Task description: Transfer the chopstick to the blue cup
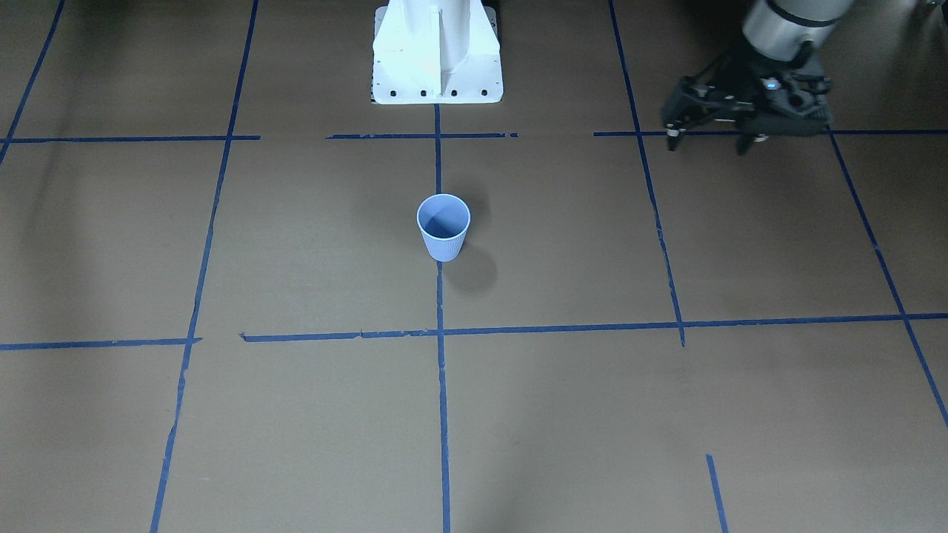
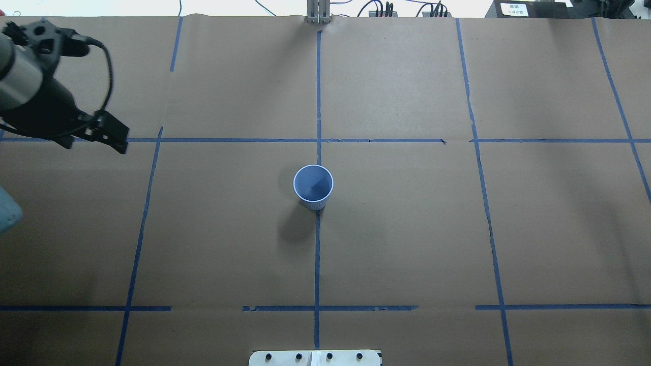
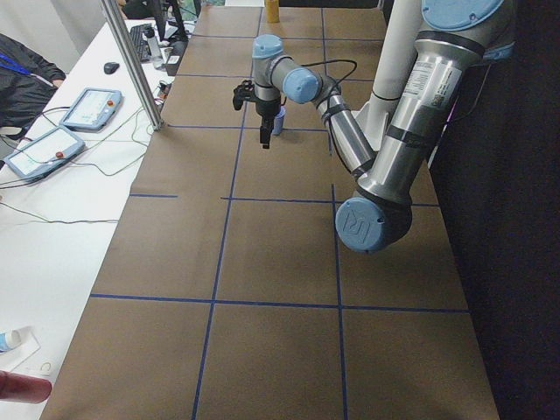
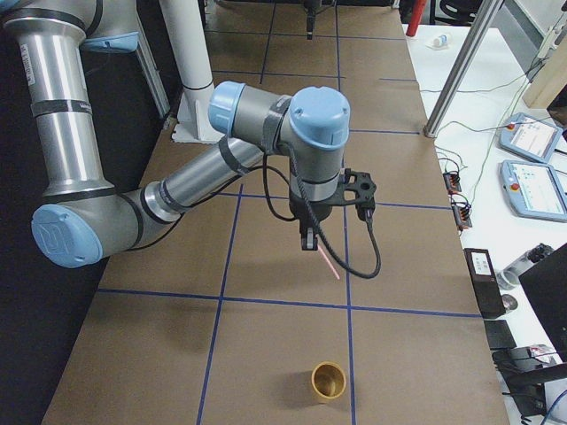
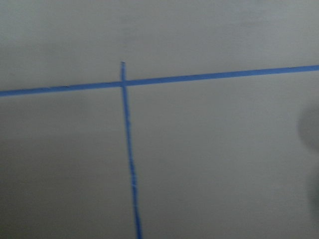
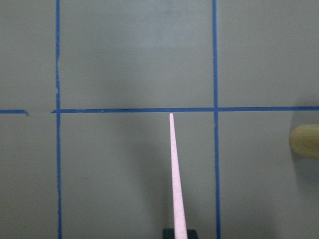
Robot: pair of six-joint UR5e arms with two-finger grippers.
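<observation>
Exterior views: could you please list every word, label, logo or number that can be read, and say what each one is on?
"UR" logo: left arm's blue joint cap, exterior left view.
"UR" logo: right arm's blue joint cap, exterior right view.
White label on a black box, overhead view: too small to read.
Teach pendant screens: too small to read.
Blue cup: no print visible.

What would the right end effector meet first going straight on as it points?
Probably the table, by a tape line: the right end effector points down and its chopstick tip leads. Depth is unclear.
</observation>
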